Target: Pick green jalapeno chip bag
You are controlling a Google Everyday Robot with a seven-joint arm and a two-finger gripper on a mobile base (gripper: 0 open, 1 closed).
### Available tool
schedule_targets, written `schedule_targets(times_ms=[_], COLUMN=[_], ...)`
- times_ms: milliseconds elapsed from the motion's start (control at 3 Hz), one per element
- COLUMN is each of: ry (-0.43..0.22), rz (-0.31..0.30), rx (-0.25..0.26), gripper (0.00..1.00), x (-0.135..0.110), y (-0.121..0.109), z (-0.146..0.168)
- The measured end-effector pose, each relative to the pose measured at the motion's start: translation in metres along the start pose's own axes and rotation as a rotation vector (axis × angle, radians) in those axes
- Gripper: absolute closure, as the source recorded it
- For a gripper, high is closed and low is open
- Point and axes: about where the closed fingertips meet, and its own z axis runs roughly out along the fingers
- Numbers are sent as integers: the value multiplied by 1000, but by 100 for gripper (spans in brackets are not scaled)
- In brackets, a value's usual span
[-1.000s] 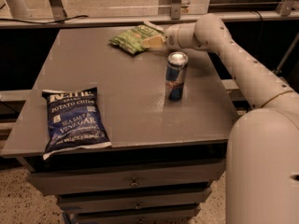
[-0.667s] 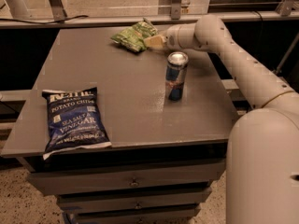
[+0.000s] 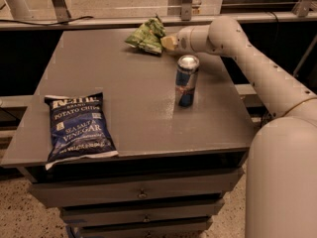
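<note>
The green jalapeno chip bag (image 3: 146, 35) is a small crinkly light-green bag at the far middle of the grey table (image 3: 133, 83). It is crumpled and tilted up, with its right end in my gripper (image 3: 167, 42). My gripper is shut on that end, and its pale fingertips (image 3: 170, 42) show just right of the bag. My white arm reaches in from the right, over the table's far right corner.
A blue drink can (image 3: 187, 80) stands upright just in front of my gripper, right of centre. A large dark blue Sea Salt & Vinegar chip bag (image 3: 78, 127) lies flat at the front left. Drawers sit under the tabletop. A railing runs behind the table.
The green bag has risen and tilted up from lying flat, bunching up as my gripper closed on it. The can and the blue bag have not moved.
</note>
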Motion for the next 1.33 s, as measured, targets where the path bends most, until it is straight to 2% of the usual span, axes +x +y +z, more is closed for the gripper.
schedule_targets(times_ms=[333,667,1000,1333], ry=[-57,-132,-218,-218], rz=[-33,-67,-77,-77], rx=[18,64,146,146], gripper=[100,100,100,100], x=[-32,-73,-112,-112], y=[2,-1,-8,-7], z=[-25,-69,-127,-127])
